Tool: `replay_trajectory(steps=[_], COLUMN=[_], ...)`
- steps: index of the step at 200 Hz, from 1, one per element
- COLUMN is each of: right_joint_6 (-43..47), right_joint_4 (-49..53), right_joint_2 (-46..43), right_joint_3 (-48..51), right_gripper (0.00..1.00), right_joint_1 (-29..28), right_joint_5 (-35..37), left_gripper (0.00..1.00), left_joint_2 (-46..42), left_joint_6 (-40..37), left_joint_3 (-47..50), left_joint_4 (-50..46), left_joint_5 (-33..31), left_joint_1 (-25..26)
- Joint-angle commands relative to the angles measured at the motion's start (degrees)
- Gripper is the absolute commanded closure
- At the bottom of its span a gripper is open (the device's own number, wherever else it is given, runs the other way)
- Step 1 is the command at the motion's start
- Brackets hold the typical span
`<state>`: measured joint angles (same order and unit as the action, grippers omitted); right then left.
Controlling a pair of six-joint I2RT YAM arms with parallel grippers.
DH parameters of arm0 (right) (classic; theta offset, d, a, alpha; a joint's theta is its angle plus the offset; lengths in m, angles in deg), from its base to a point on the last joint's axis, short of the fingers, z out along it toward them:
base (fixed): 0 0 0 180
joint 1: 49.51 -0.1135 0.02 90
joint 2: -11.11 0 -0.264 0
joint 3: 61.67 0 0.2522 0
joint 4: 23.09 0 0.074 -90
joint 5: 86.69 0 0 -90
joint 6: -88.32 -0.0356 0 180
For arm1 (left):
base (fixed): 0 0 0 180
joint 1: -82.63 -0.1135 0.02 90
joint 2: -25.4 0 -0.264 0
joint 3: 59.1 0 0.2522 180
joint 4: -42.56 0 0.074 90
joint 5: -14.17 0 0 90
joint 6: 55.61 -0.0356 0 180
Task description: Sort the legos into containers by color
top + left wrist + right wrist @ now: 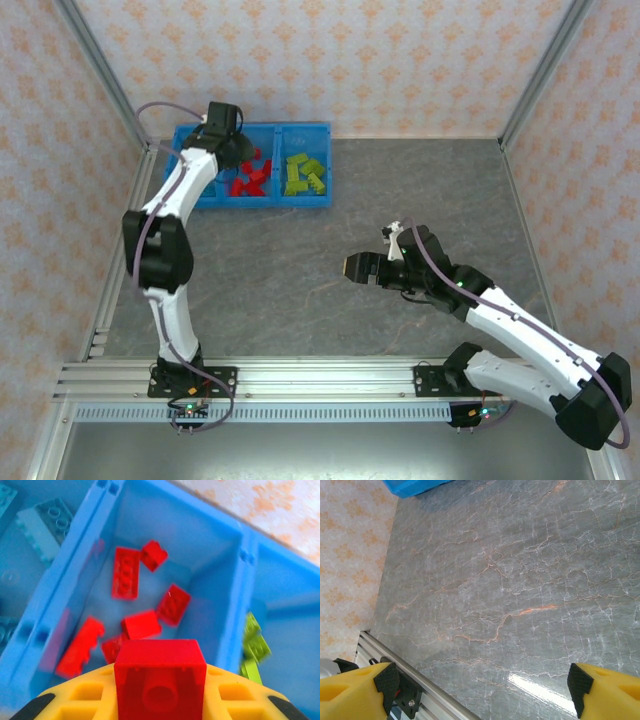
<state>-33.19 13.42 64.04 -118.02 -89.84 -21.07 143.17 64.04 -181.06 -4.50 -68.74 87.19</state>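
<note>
Noted left claw [230, 150] clamped on red lego [160, 677], upper left overhead, above middle container [210, 545] of matching reds [125, 572]; presumably for release. Noted right claw [482, 687] spread wide, empty, over bare surface [520, 580].

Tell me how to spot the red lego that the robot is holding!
Find the bright blue plastic tray of three bins at the far left corner of the table, and look at its middle bin. The left gripper hangs above it, shut on a small red plastic brick. The other red bricks lie loose on the bin's floor; this one alone is pinched between yellow fingers.
</note>
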Motion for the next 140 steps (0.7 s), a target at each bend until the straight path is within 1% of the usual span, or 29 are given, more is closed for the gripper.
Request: replay_trajectory(steps=[1,18,26,35,44,51,66,79,99,116,128,140], right_joint_6=[0.5,0.6,0.6,0.6,0.7,0.8,0.7,-0.3,-0.8,0.1,1.9,4.1], right_joint_4=[1.0,1.4,1.6,1.9,2.3,2.5,3.1,4.0,5.3,5.3,4.8,4.0], right_joint_2=[-1.4,-1.5,-1.5,-1.7,-1.9,-2.1,-2.9,-4.1,-6.5,-8.0,-8.6,-8.7], right_joint_3=[0.1,0.0,0.0,0.0,0.0,0.1,0.4,0.8,2.4,4.1,4.8,5.1], right_gripper=[0.11,0.11,0.11,0.11,0.11,0.11,0.1,0.09,0.06,0.0,0.01,0.01], right_joint_1=[0.1,0.1,0.1,0.1,0.1,0.1,0.1,0.1,0.1,0.2,0.4,0.8], right_joint_5=[2.0,2.1,2.1,2.3,2.6,3.0,5.7,11.3,20.9,28.7,34.6,40.6], left_gripper=[0.82,0.77,0.72,0.63,0.52,0.46,0.41,0.39,0.39,0.39,0.39,0.38], left_joint_2=[8.4,14.5,16.9,18.6,19.2,19.0,16.8,13.1,4.0,-6.6,-15.5,-24.1], left_joint_6=[-2.5,-3.3,-3.5,-3.9,-4.1,-4.1,-3.9,-3.7,-3.5,-3.0,-2.8,-2.7], left_joint_3=[-12.6,-22.1,-26.2,-29.8,-31.5,-31.9,-30.4,-26.4,-15.8,-2.2,7.7,17.4], left_joint_4=[-8.5,-11.6,-13.3,-14.6,-15.3,-15.4,-15.1,-13.5,-9.0,-2.5,2.5,6.0], left_joint_5=[2.4,2.8,3.0,3.8,4.4,4.6,5.2,6.3,6.0,5.4,4.8,2.4], left_joint_1=[-0.9,-1.0,-1.0,-1.0,-1.0,-1.0,-1.0,-0.8,0.2,2.0,3.9,6.3])
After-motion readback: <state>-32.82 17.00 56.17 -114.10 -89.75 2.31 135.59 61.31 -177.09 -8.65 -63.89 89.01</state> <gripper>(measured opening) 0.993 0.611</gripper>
